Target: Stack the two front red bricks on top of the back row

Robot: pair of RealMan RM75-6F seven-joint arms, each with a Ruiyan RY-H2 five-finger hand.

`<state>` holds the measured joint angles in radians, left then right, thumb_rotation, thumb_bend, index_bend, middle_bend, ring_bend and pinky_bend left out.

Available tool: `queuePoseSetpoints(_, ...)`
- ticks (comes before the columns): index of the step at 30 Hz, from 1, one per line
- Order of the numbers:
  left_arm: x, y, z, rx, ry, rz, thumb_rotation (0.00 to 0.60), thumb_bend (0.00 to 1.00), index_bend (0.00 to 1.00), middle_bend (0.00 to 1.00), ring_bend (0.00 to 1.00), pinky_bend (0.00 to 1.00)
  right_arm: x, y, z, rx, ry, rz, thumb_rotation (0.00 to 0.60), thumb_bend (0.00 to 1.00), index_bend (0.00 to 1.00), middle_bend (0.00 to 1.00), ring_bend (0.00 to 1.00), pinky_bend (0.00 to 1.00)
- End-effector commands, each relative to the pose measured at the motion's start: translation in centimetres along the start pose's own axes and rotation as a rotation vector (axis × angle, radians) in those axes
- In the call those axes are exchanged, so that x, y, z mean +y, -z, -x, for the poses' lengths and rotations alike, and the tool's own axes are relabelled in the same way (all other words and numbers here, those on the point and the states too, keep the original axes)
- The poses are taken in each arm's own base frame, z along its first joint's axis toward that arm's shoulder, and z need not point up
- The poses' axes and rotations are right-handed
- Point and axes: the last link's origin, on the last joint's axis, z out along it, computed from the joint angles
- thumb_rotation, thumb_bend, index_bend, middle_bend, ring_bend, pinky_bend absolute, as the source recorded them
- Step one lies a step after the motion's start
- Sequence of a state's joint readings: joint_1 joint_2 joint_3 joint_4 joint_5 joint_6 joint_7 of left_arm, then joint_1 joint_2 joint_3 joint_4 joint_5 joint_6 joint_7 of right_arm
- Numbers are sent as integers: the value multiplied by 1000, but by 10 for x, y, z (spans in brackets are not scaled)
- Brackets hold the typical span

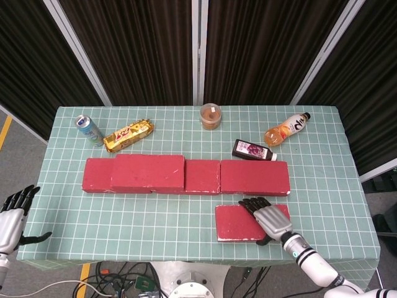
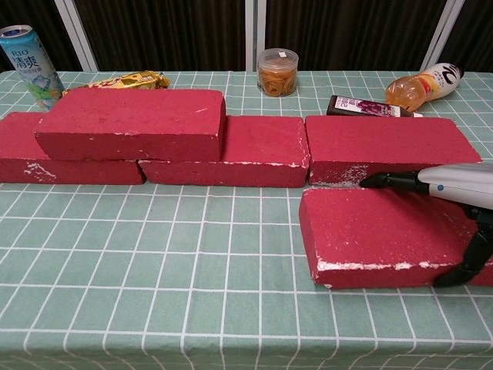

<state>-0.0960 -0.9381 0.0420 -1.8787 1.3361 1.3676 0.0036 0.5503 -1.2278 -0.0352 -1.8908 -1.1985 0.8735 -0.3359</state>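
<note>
One red front brick point(image 1: 239, 222) point(image 2: 370, 231) lies flat on the table, right of centre, just in front of the back row. My right hand point(image 1: 268, 218) point(image 2: 454, 185) grips its right end, with fingers point(image 2: 393, 182) over the far edge and the thumb against the near edge. The back row point(image 1: 254, 177) point(image 2: 385, 146) is a line of red bricks, and another red brick point(image 1: 147, 172) point(image 2: 131, 123) lies on top of its left part. My left hand point(image 1: 11, 217) hangs open beyond the table's front left corner.
Along the far side stand a drink can point(image 1: 89, 129), a gold snack bar point(image 1: 128, 135), a small jar point(image 1: 210, 116), a dark bottle lying down point(image 1: 253, 149) and an orange bottle lying down point(image 1: 286, 128). The green checked table point(image 1: 155, 217) is bare at front left.
</note>
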Motion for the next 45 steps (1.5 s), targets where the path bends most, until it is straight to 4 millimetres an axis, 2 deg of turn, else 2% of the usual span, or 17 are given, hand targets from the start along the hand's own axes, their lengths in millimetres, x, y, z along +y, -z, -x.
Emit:
queuePoseSetpoints(1,-1,0,1,-2,1,-1,600,0,31,0,0,0,-1,1,-1,10,1,-2,600,21,0,115,18,82)
queuePoseSetpoints(4,-1,1,1,-2,2,-3,600,0,31,0,0,0,-2,3,-2,23,-7,-9,600,41,0,157,54,126)
queuePoseSetpoints(13,0,2,-2,4,13,0,600,0,31,0,0,0,-8,20,-21,111,-6,-40,600,46,0,177,73,146)
queuePoseSetpoints(17,0,3,-5,14,12,1,600,0,31,0,0,0,-6,28,-42,175,-2,-38,600,47,0,188,93,168)
queuePoseSetpoints(21,1,2,-8,46,21,15,600,0,31,0,0,0,2,28,-74,266,17,-13,600,47,0,188,93,168)
queuePoseSetpoints(26,2,2,-11,64,35,39,600,0,31,0,0,0,14,9,-107,304,4,11,600,46,0,188,93,168)
queuePoseSetpoints(31,5,3,-12,69,46,67,600,0,31,0,0,0,22,-16,-129,284,42,25,600,45,0,190,94,162)
queuePoseSetpoints(38,4,2,-12,92,64,89,600,0,31,0,0,0,24,-44,-140,186,45,15,600,35,0,197,94,162)
queuePoseSetpoints(45,3,1,-9,82,65,96,600,0,31,0,0,0,13,-64,-141,139,21,-18,600,21,0,198,94,155)
